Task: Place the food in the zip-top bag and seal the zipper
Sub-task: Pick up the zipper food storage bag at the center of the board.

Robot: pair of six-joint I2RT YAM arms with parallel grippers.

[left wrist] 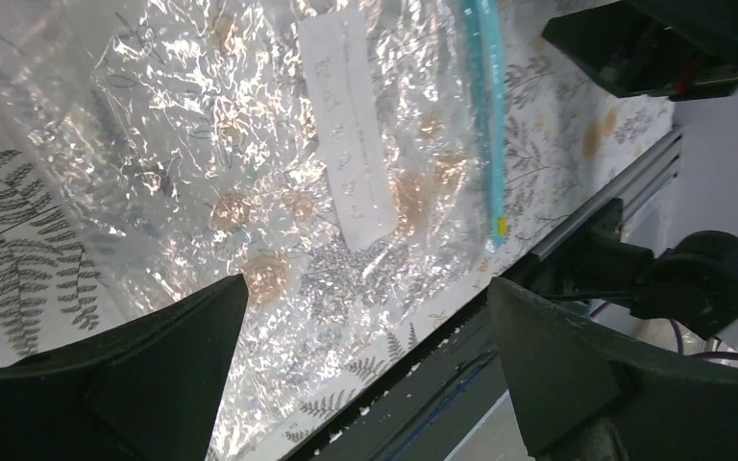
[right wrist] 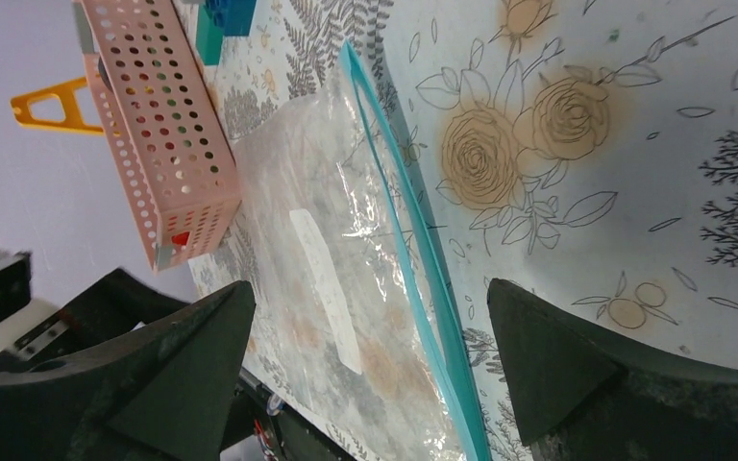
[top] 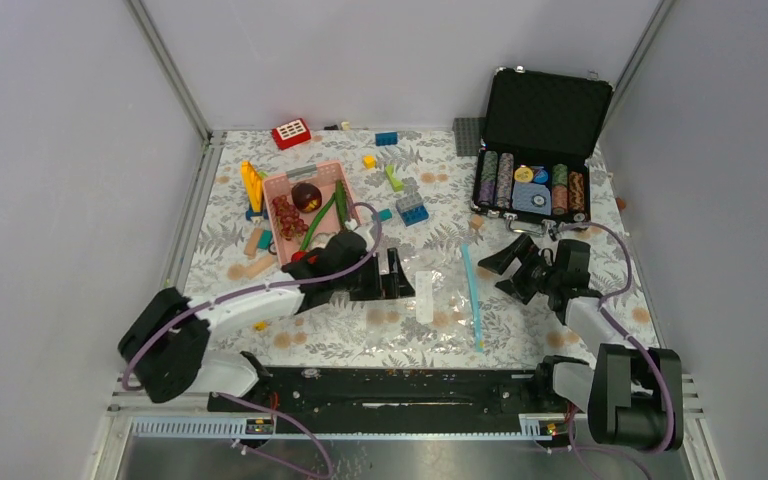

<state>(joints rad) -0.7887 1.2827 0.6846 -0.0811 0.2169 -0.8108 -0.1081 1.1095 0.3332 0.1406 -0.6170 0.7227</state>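
Note:
The clear zip-top bag (top: 430,300) lies flat mid-table, its white label (top: 425,296) facing up and its light-blue zipper (top: 472,295) along the right edge. The food sits in the pink basket (top: 270,183): a dark red grape bunch (top: 286,215), a maroon fruit (top: 307,195) and green pods (top: 325,215). My left gripper (top: 400,275) is open and empty at the bag's left edge. My right gripper (top: 500,272) is open and empty just right of the zipper. The left wrist view shows the bag (left wrist: 250,144), label (left wrist: 346,134) and zipper (left wrist: 488,115) beyond the gripper (left wrist: 365,327). The right wrist view shows the bag (right wrist: 317,250) and zipper (right wrist: 413,230) between the open gripper's (right wrist: 370,327) jaws.
An open black case of poker chips (top: 540,150) stands at the back right. Loose building blocks (top: 412,210), a red block (top: 291,132) and a grey plate (top: 467,135) lie around the basket, which also shows in the right wrist view (right wrist: 154,125). The table's front rail (top: 400,385) runs close below the bag.

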